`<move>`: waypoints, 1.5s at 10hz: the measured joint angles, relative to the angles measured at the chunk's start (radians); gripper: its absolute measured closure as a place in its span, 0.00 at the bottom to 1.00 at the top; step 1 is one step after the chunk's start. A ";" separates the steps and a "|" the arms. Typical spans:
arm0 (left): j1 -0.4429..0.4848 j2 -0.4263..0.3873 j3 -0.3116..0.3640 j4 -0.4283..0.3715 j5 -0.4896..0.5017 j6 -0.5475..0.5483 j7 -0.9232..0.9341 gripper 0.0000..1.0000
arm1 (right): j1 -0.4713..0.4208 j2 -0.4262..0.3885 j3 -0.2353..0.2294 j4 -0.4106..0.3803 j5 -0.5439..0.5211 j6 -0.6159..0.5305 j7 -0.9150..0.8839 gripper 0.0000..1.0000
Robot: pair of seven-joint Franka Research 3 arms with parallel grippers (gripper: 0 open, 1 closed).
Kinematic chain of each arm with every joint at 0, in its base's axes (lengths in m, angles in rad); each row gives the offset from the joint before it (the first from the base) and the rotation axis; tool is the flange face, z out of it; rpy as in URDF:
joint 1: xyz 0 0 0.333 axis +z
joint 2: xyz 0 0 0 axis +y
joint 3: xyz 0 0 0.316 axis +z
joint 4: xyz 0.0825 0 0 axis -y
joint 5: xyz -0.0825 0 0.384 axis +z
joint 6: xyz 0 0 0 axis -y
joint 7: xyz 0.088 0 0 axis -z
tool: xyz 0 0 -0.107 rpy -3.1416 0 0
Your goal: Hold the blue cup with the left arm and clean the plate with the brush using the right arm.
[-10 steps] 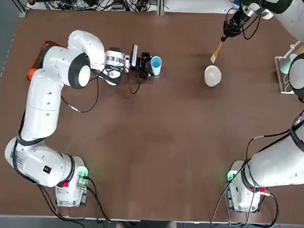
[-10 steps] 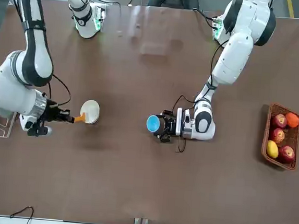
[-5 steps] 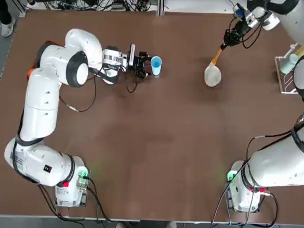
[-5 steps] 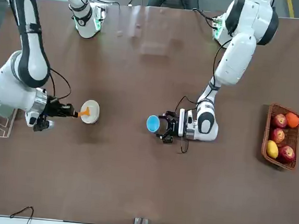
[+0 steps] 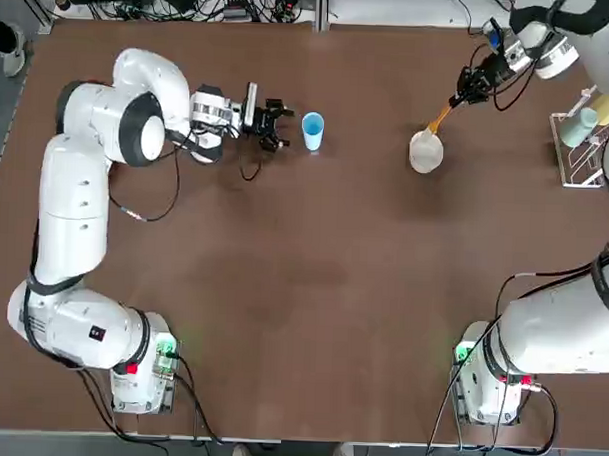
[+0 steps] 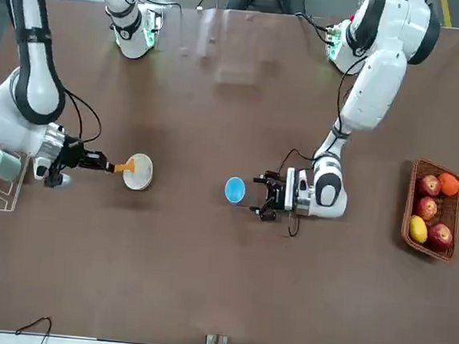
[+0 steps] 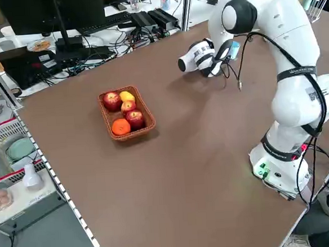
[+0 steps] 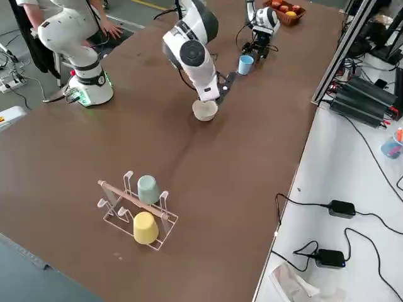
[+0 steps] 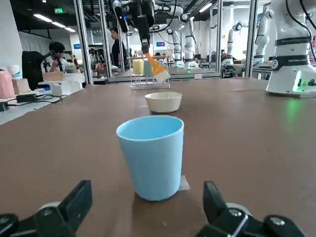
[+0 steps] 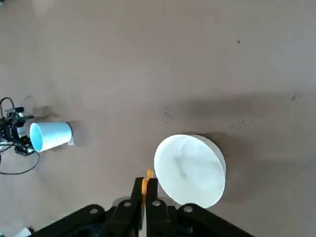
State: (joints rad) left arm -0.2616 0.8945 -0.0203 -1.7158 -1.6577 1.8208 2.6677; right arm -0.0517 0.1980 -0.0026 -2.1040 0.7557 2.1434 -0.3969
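A: Top view, item one: the blue cup [image 5: 312, 129] is standing upright on the brown table [image 5: 313, 278], far side, left of centre. The left gripper [image 5: 279, 125] is lying level just beside it, jaws spread wide and not touching it; the left wrist view is showing the cup [image 9: 150, 155] free between the two fingers [image 9: 66, 210].

B: Item two?

A: The plate [image 5: 425, 152] is sitting well apart from the cup, toward the right. The right gripper [image 5: 465, 93] is pinching the orange brush [image 5: 437, 119], whose bristle end is hanging at the plate's far rim.

B: Handling note?

A: Judgement only: the left arm is needing to back away, jaws open, from the cup without tipping it; the brush should be sweeping lightly, since the plate is unrestrained and could skid.

B: Surroundings?

A: A fruit basket [image 6: 432, 207] is resting at the table's left edge, a wire rack [image 8: 135, 207] holding a pale green cup [image 8: 148, 188] and a yellow cup [image 8: 145, 228] at the right. Cables and power bricks are lining the neighbouring benches.
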 joint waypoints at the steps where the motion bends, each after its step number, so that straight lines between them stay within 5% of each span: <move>1: 0.019 -0.035 0.019 -0.031 0.024 -0.025 0.000 0.00 | 0.000 -0.014 0.003 -0.039 0.038 0.063 -0.001 0.95; 4: 0.095 -0.119 0.049 -0.105 0.120 -0.113 0.000 0.00 | -0.004 -0.028 0.005 -0.093 0.061 0.132 -0.038 0.95; 8: 0.245 -0.191 0.051 -0.082 0.328 -0.171 -0.068 0.00 | -0.031 -0.028 0.003 -0.114 0.067 0.132 -0.143 0.95; 12: 0.309 -0.385 0.060 -0.082 0.544 -0.158 -0.454 0.00 | -0.008 -0.022 0.015 -0.138 0.090 0.140 -0.178 0.95; 15: 0.306 -0.522 0.062 -0.087 0.736 -0.049 -0.751 0.00 | 0.027 0.005 0.019 -0.171 0.133 0.211 -0.217 0.95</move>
State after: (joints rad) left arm 0.0447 0.3729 0.0419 -1.8030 -0.9219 1.7722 1.9164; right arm -0.0248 0.2028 0.0159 -2.2754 0.8884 2.3546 -0.6135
